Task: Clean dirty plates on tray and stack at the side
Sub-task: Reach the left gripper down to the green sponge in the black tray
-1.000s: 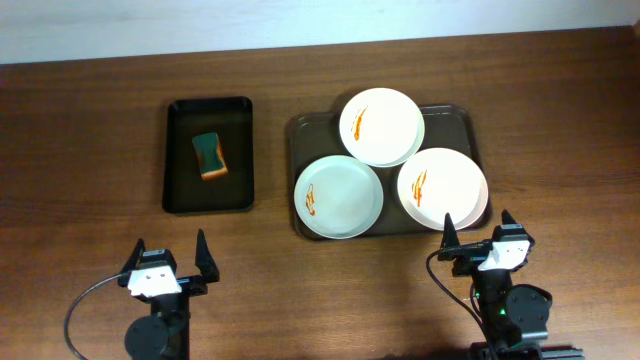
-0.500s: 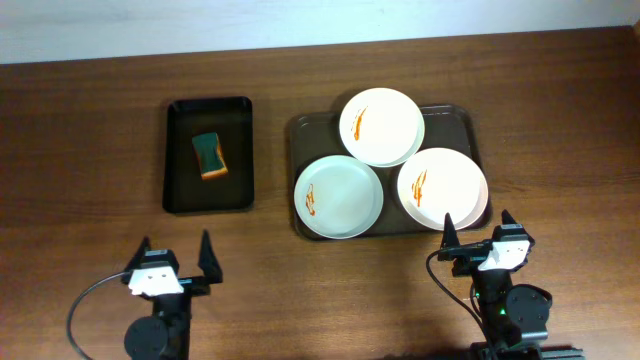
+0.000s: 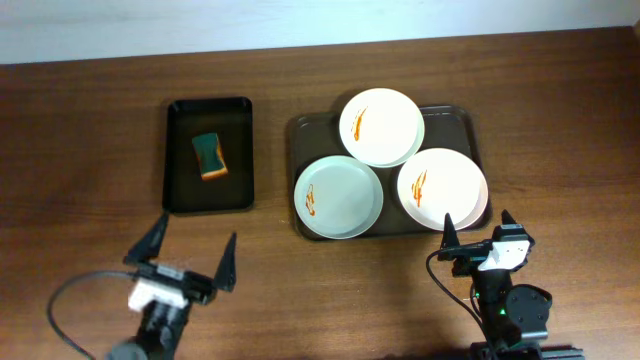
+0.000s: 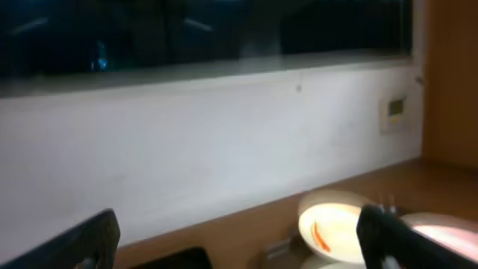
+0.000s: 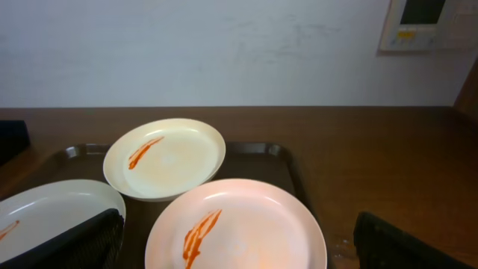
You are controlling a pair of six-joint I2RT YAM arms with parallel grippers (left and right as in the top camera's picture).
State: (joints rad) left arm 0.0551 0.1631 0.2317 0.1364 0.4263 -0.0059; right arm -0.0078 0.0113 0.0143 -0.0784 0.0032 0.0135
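Observation:
Three white plates with orange-red sauce streaks lie on the dark brown tray [image 3: 455, 122]: one at the back [image 3: 381, 126], one front left [image 3: 338, 196], one front right [image 3: 442, 188]. My right gripper [image 3: 477, 222] stands open just in front of the front-right plate [image 5: 239, 224], nothing between its fingers [image 5: 82, 243]. My left gripper [image 3: 197, 232] is open and empty near the table's front left, below the black tray. Its blurred wrist view shows the back plate [image 4: 332, 224] far ahead.
A smaller black tray [image 3: 180, 185] left of the brown tray holds a green and orange sponge [image 3: 209, 155]. The wall lies beyond the table's far edge. Bare wooden table [image 3: 560, 120] lies to the right of the brown tray.
My left gripper has risen and advanced toward the black tray, turning clearly; its fingers look larger and wider from above. The right arm and plates have not moved.

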